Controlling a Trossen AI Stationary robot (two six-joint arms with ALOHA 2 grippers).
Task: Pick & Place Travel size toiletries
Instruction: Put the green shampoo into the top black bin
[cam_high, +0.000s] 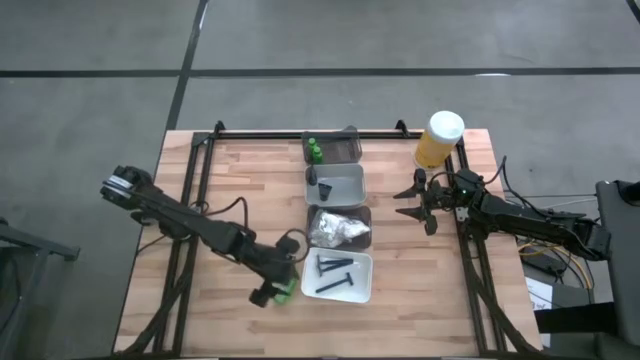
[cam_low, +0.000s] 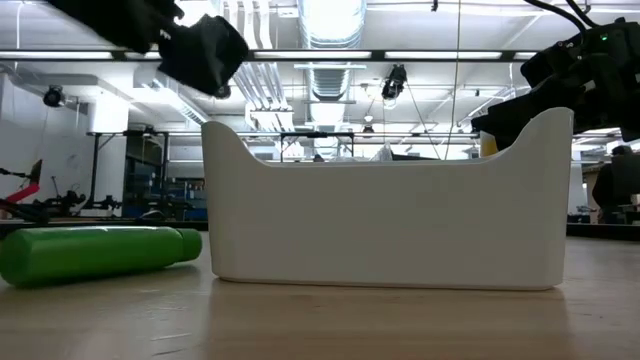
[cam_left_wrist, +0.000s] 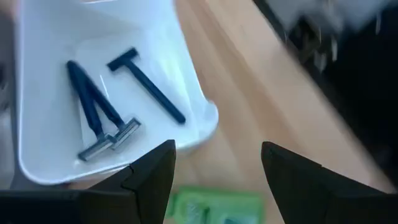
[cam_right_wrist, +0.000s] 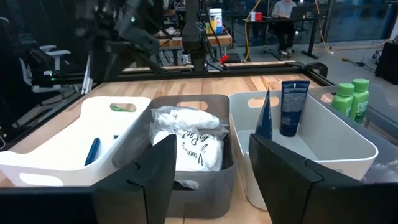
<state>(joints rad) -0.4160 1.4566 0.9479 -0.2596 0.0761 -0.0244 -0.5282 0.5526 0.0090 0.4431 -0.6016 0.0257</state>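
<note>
We see a light wooden slatted table (cam_high: 230, 190) framed by black metal rails. Down its middle runs a row of four rectangular plastic trays: a dark grey tray (cam_high: 345, 147) at the far edge, a white tray (cam_high: 345, 183) next, another dark grey tray (cam_high: 357, 212) after it, and a white tray (cam_high: 362, 276) nearest the front edge. A big yellow container with a white cap (cam_high: 440, 139) stands upright at the far right corner. In the right wrist view, the two middle trays lie just beyond the fingers (cam_right_wrist: 152, 171), and a seated person (cam_right_wrist: 285, 9) shows in the room beyond.
</note>
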